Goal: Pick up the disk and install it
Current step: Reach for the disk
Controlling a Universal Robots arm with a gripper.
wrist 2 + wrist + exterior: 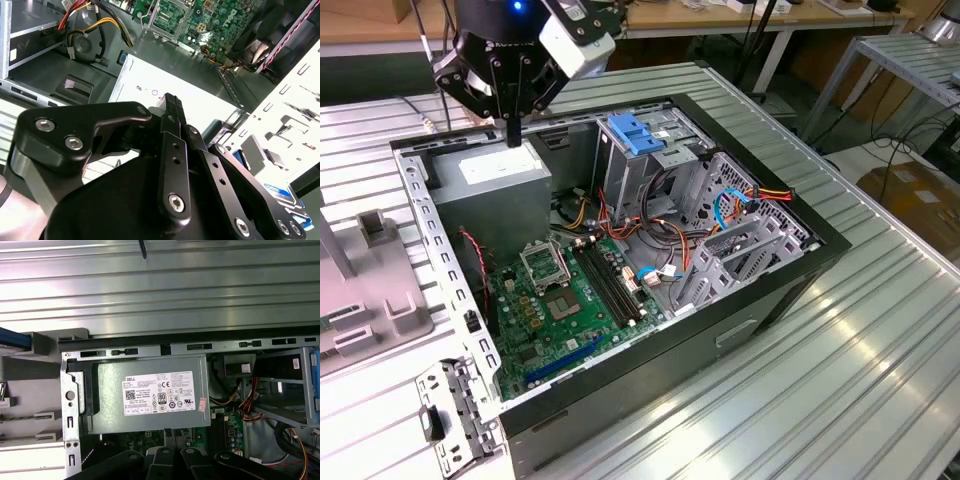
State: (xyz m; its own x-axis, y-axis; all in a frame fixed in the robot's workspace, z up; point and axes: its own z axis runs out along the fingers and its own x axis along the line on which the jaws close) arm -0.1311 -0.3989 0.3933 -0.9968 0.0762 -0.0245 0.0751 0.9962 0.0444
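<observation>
My gripper (513, 133) hangs over the rear corner of the open computer case (760, 300), just above the grey power supply (495, 180). Its black fingers are pressed together with nothing between them, and the second wrist view shows the joined tips (171, 101) over the supply's white label. The disk (289, 199) peeks in beside the linkage in that view, a blue-edged slab with a blue and white label, lying outside the case wall. In the first wrist view a blue edge of the disk (12, 338) lies on the grey stand (37, 342), apart from the gripper.
A metal drive cage with a blue plastic bracket (635, 133) on top stands at the back of the case. The motherboard (560, 300) and red, yellow and blue cables (740, 200) fill the floor. A grey stand (370, 270) sits at the exterior view's left on the slatted table (860, 380).
</observation>
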